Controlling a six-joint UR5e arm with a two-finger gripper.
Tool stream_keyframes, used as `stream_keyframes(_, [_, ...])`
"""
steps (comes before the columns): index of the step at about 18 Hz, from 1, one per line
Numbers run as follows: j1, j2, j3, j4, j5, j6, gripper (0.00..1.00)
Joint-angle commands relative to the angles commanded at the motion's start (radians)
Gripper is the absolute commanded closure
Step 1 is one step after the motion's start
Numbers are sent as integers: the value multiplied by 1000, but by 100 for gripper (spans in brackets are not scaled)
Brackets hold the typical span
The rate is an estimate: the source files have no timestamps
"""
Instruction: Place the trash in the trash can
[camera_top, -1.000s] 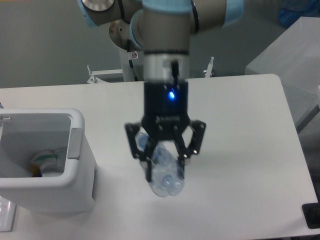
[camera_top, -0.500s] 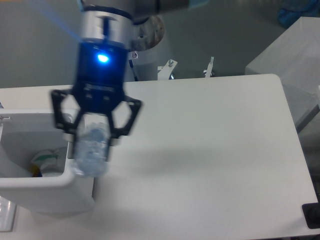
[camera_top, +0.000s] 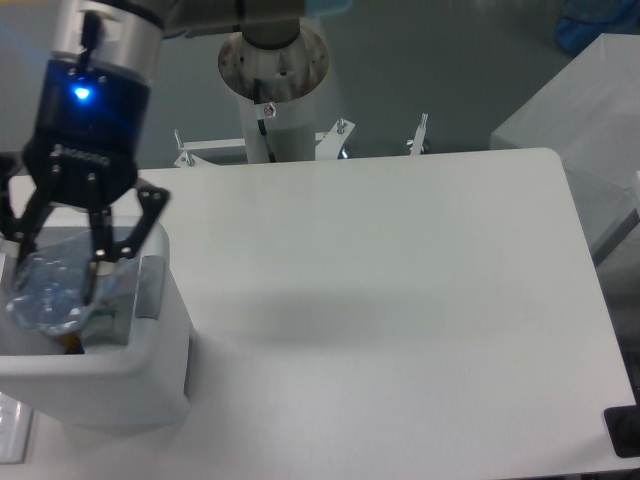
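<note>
One bottle (camera_top: 45, 290) in play, and it hangs right over the open mouth of the bin (camera_top: 150, 355), pinched between the fingers (camera_top: 95, 265) of the gripper (camera_top: 60, 262), which close on its clear body from either side. That grip looks deliberate: the bottle points base-down toward the camera, slim enough to slip between the bin's thick rims without catching. The bin sits at the left edge of the surface (camera_top: 400, 300), its grey side panel facing right, and the gripper is inside the line of that rim, so a release from here should send the bottle straight down and not onto the white top. Blue light glows on the wrist above. What lies at the bottom of the bin is partly hidden behind the bottle and fingers, but I can still see a piece of the pouch in there. My read: carry done, drop still to come.
</note>
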Motion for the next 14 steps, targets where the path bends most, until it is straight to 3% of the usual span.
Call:
stream_keyframes(4, [-2, -15, -22, 0, 3, 11, 4])
stream_keyframes(5, [0, -15, -23, 0, 5, 23, 0])
stream_keyframes(14, [31, -3, -60, -11, 29, 119, 0])
